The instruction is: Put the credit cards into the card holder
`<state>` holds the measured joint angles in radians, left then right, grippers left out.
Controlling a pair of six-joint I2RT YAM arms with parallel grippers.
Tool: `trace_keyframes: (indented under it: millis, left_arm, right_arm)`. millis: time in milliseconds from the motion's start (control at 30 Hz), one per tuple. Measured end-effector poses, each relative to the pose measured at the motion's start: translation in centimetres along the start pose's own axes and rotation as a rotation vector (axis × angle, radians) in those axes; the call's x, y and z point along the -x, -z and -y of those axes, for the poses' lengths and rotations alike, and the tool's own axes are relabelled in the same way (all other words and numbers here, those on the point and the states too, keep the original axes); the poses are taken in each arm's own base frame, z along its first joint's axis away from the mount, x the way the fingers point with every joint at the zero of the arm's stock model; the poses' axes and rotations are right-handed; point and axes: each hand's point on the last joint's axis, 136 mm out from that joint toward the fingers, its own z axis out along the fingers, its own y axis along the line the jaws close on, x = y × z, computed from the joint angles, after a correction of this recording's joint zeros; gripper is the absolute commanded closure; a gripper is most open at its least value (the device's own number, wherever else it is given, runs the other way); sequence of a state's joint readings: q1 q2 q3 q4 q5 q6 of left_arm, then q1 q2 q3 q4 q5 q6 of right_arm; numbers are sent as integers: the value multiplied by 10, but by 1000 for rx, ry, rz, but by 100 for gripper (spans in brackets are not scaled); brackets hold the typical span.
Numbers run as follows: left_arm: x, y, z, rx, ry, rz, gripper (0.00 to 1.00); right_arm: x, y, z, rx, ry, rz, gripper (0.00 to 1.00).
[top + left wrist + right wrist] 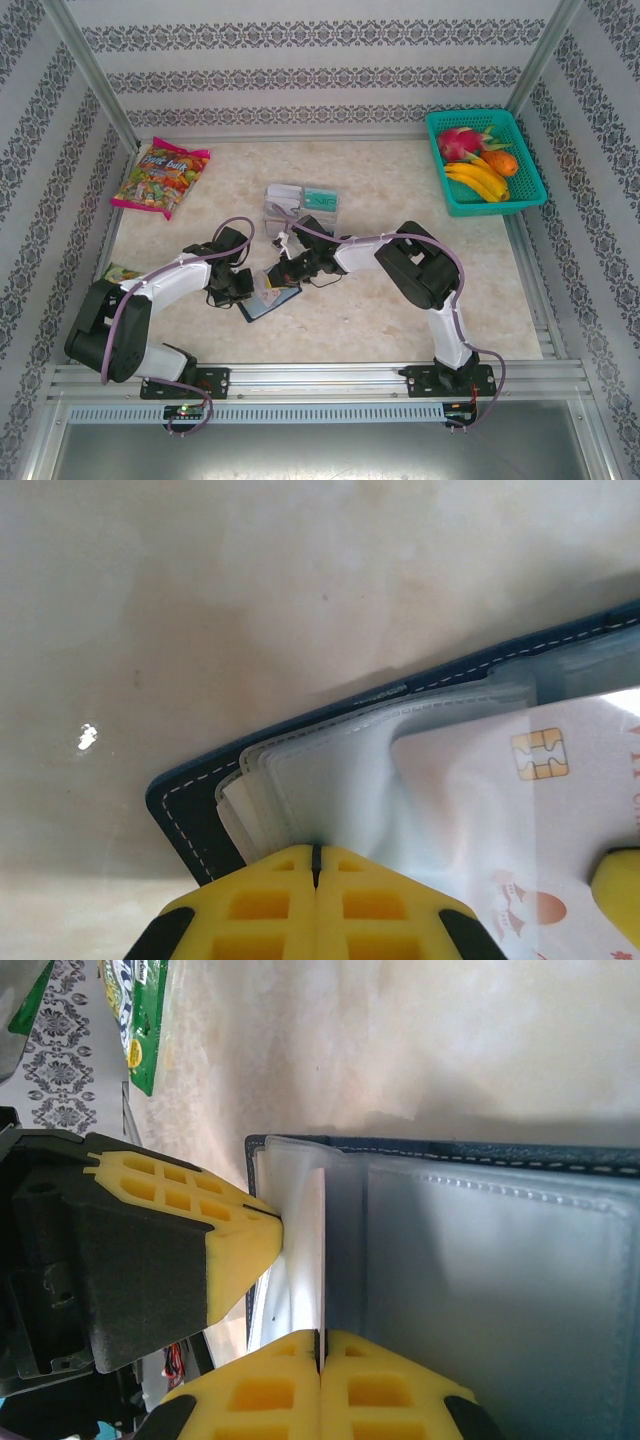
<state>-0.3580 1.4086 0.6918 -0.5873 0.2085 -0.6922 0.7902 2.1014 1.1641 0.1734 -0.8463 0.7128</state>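
Card holder is lying open on the desk, front-centre between the two arms, navy cover down and clear sleeves facing up. Left fingers are pinching tight on the edge of one of its clear sleeves, and right fingers are clamping on a thin white card that is standing edge-on at the fold, partly inside a sleeve. Teal card is sitting in the clear tray just behind both arms' fingers.
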Motion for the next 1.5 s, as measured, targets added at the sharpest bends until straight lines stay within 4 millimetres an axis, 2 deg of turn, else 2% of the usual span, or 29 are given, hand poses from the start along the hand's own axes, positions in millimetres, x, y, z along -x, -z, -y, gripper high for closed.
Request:
trace_keyframes:
  millis: [467, 700, 833, 967, 1133, 1500]
  left_arm:
    - [0, 1, -1, 3, -1, 4, 100]
    - [0, 7, -7, 32, -1, 24, 73]
    - [4, 24, -10, 48, -6, 66, 68]
    - [12, 39, -3, 31, -10, 105, 75]
    - [6, 35, -9, 44, -1, 86, 91]
    - [-10, 16, -25, 101, 11, 13, 98]
  right_arm:
    - [-4, -11, -3, -27, 6, 10, 100]
    - [-6, -15, -2, -40, 20, 25, 100]
    - [-6, -15, -2, -42, 22, 27, 100]
    - [-6, -15, 1, -49, 22, 32, 100]
    - [-7, -15, 0, -59, 27, 40, 100]
    - [-8, -15, 0, -82, 32, 45, 100]
